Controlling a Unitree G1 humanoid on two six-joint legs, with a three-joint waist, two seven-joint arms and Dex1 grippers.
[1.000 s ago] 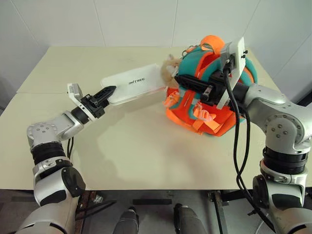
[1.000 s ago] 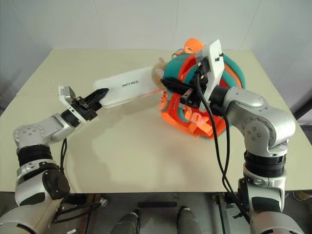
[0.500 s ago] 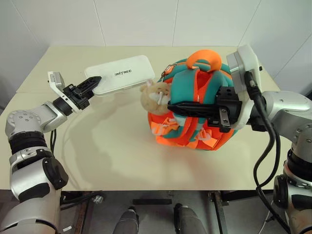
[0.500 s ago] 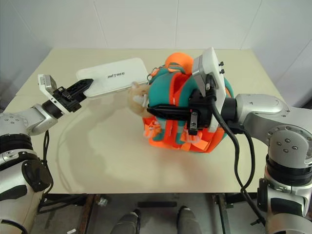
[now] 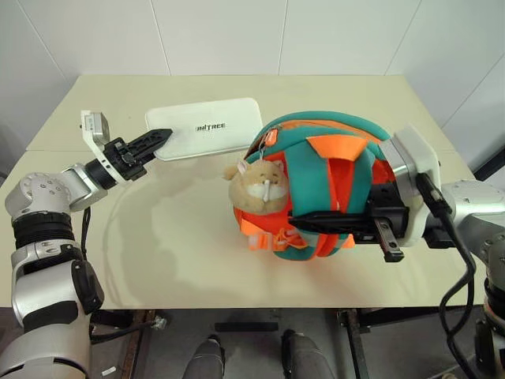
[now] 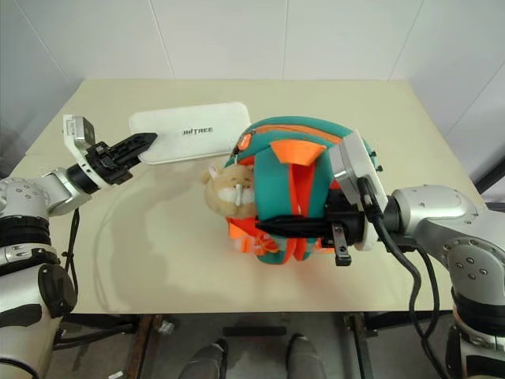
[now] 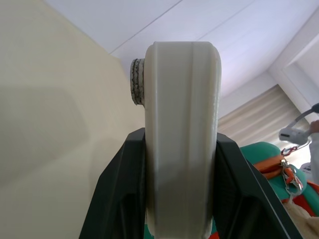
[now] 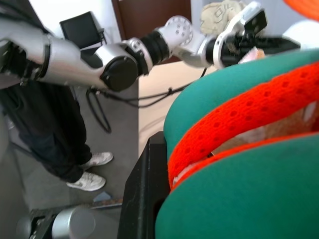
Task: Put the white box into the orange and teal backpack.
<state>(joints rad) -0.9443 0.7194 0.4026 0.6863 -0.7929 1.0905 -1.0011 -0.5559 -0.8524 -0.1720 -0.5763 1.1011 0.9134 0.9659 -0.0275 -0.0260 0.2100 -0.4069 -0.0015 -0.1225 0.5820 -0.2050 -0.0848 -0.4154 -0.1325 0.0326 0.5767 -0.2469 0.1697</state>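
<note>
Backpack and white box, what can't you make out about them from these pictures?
- Orange and teal backpack, head views: whether its opening is unzipped; it faces away.
- White box, left wrist view: its top and lettering, seen end-on between the left tool fingers.
- Right tool, head views: the finger hidden under the strap.

Your two head cameras are looking forward and down over the surface (image 5: 158,237) from above, both sharing the backpack (image 5: 331,181), the box (image 5: 209,128) and both arms. Your left wrist camera is sitting right against the box edge (image 7: 182,139), facing along it. Your right wrist camera is pressing close to the backpack straps (image 8: 239,134), looking across at the left hand (image 8: 269,42).
</note>
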